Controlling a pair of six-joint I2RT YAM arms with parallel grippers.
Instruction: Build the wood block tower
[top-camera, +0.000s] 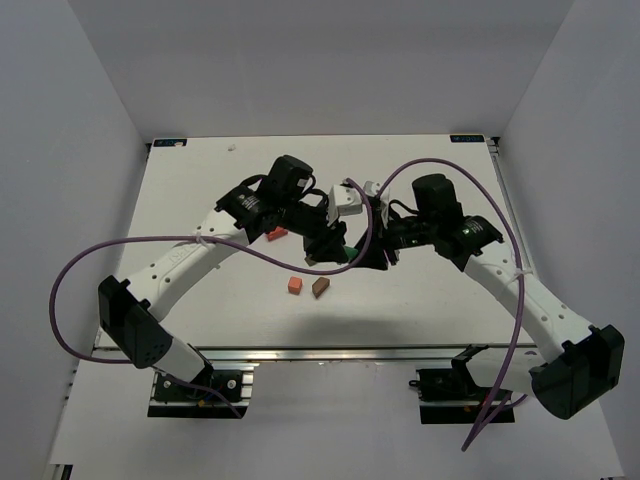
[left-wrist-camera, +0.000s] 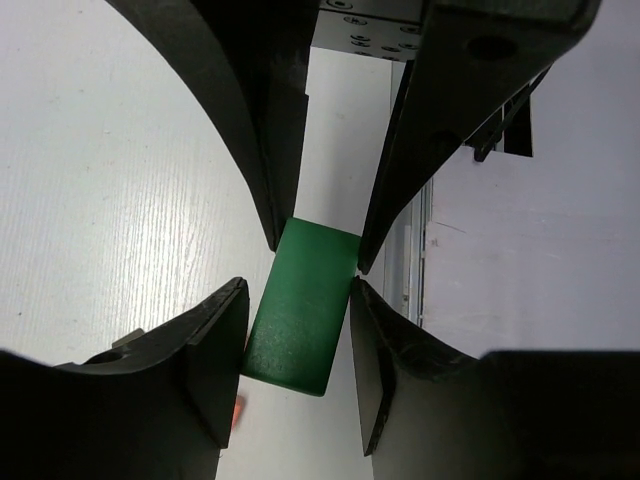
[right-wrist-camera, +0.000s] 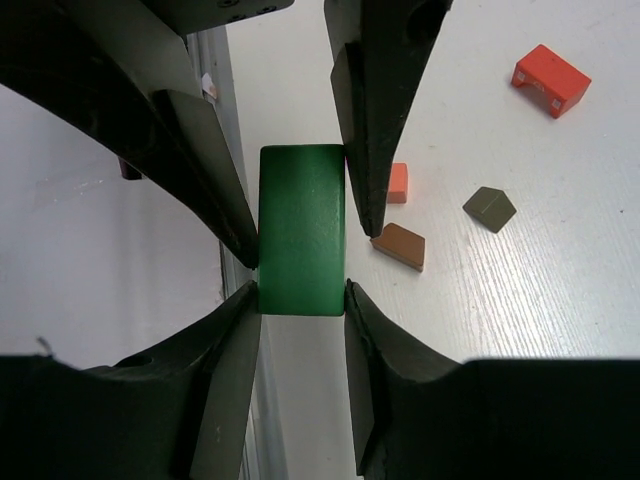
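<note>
- your left gripper (left-wrist-camera: 300, 295) is closing on the green slab (left-wrist-camera: 300, 310), with a finger beside each long side at one end.
- your right gripper (right-wrist-camera: 301, 295) is closed on the same slab from the opposite end, so four fingers meet around it.
- the slab sits between the two grippers over the middle of the table (top-camera: 200, 180), where the arms come together. it is clear of the surface.
- the orange cube (right-wrist-camera: 397, 183) lies on the table, partly hidden behind one finger of the left gripper in the right wrist view. a brown block (right-wrist-camera: 400, 246) lies just beside it.
- a dark brown block (right-wrist-camera: 489, 208) lies near those two, not touching them.
- the red piece (right-wrist-camera: 550, 78) lies well apart from the others.
- each of these four lies singly on the table.
</note>
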